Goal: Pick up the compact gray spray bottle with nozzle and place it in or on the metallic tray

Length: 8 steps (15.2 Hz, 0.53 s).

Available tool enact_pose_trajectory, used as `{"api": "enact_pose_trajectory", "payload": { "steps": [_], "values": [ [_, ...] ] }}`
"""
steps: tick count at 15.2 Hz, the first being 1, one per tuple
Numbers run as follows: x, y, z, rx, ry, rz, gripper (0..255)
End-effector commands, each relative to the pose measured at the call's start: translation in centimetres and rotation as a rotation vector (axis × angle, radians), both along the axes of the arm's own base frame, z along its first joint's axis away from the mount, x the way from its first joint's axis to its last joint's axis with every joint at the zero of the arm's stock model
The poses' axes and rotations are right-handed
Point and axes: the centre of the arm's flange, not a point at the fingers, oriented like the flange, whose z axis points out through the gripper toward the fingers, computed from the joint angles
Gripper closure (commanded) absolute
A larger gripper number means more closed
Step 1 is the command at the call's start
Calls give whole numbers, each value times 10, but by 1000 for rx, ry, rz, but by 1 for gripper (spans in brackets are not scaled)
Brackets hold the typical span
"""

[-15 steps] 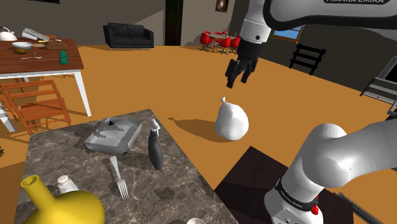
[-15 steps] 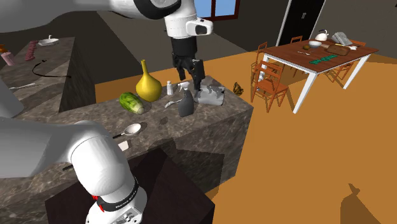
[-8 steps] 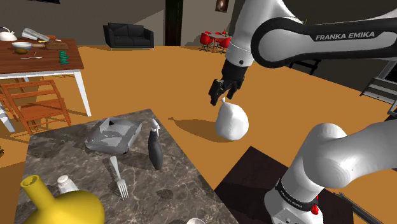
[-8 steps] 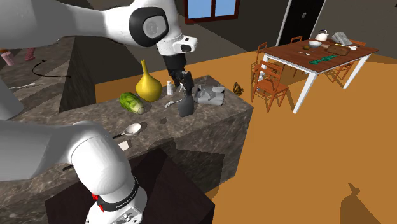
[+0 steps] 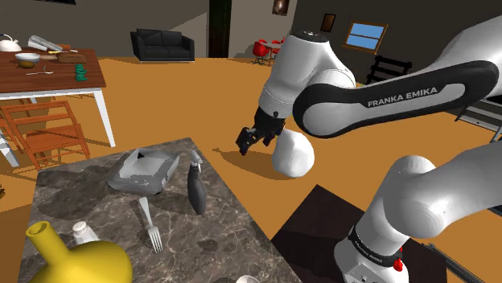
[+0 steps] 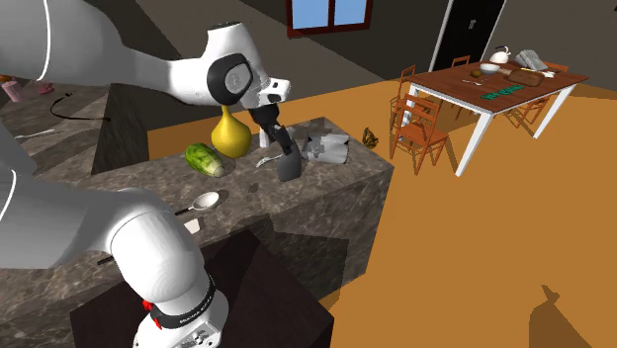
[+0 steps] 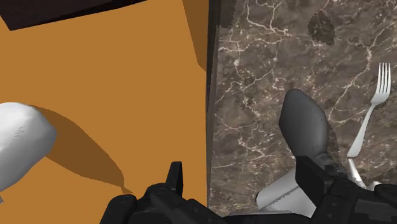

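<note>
Spray bottle (image 5: 195, 186), dark gray, stands upright on the marble counter (image 5: 229, 229), just beside the metallic tray (image 5: 145, 170). My gripper (image 5: 248, 141) hangs past the counter edge, fingers apart, empty. I'd centre on the bottle's body, below the nozzle, then close.

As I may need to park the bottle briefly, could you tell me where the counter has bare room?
In the shoulder view, bare marble lies left of the tray, toward the counter's edge, and between the fork and the right edge, nearer than the bottle. Tray, bottle and fork crowd the middle.
</note>
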Motion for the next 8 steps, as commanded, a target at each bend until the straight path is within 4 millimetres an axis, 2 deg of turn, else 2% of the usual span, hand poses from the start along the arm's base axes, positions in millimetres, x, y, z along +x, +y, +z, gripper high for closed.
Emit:
{"api": "enact_pose_trajectory", "payload": {
  "steps": [1, 8],
  "values": [
    [7, 20, -21, 0, -34, -7, 0],
    [33, 83, -85, -13, -141, -34, 0]
  ]
}}
